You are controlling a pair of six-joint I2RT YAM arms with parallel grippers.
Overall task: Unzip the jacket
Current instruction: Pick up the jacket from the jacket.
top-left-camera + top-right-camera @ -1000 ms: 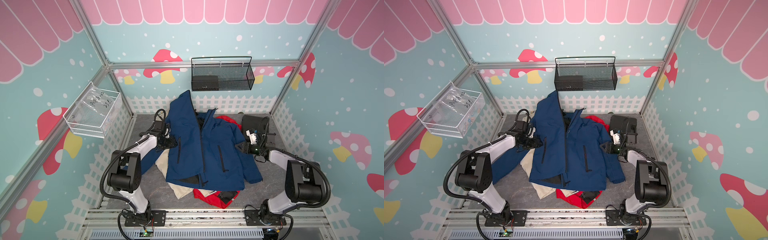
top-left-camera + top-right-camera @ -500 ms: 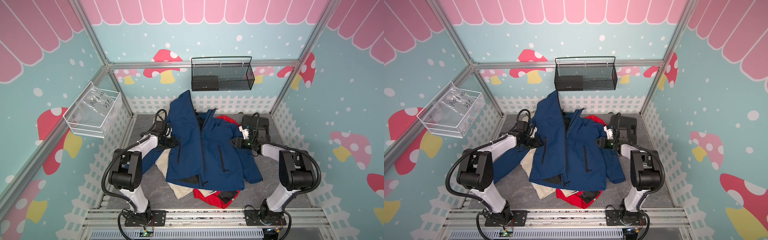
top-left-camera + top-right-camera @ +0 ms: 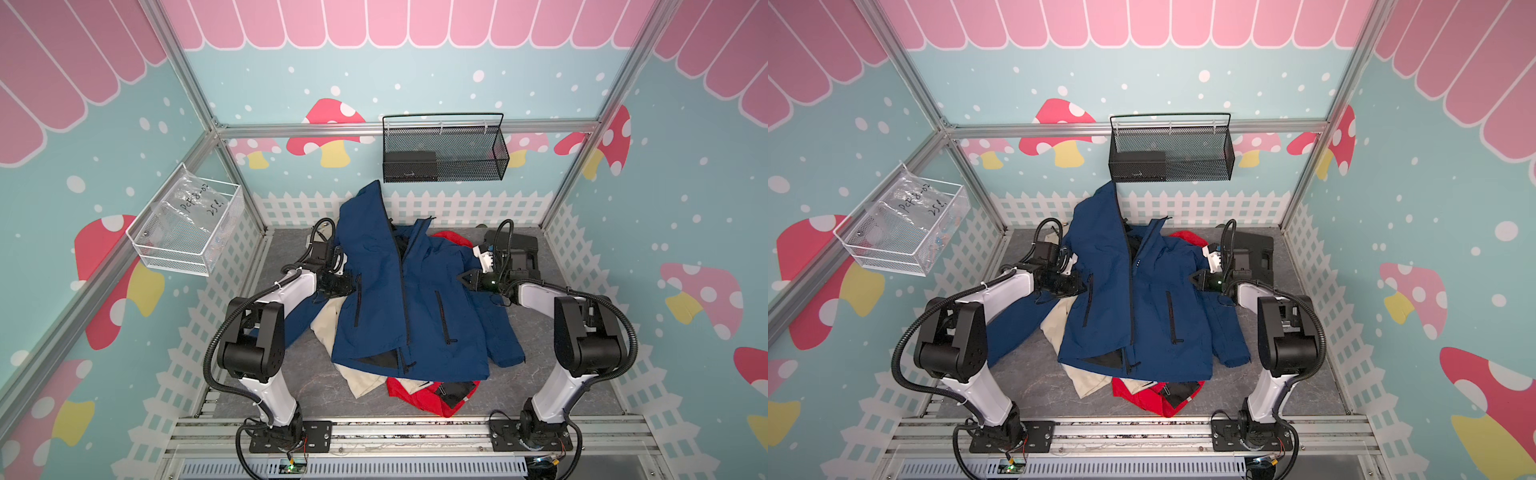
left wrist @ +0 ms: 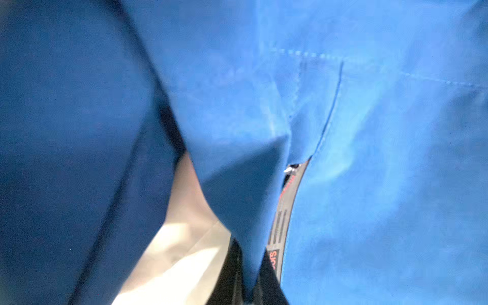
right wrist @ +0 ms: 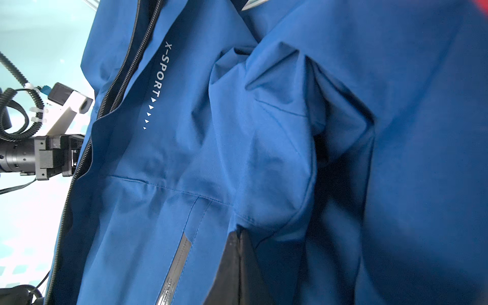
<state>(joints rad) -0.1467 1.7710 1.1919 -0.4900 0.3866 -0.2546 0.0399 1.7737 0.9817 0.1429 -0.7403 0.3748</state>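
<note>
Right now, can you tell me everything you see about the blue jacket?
The blue jacket is smooth, thin-looking fabric with a hood, black front zipper, two zipped pockets and white X-SPORT lettering. It lies face up, hood propped upright at the back, zipper mostly closed but parted at the collar. It rests on a cream garment and a red garment. The left end effector and right end effector each pinch its fabric.

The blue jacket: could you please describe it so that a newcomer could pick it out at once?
On the grey table floor, below the black wire basket, lies a pile of clothes. The blue jacket is the top one, spread front up with a dark centre zip, over a cream garment and a red garment.
</note>
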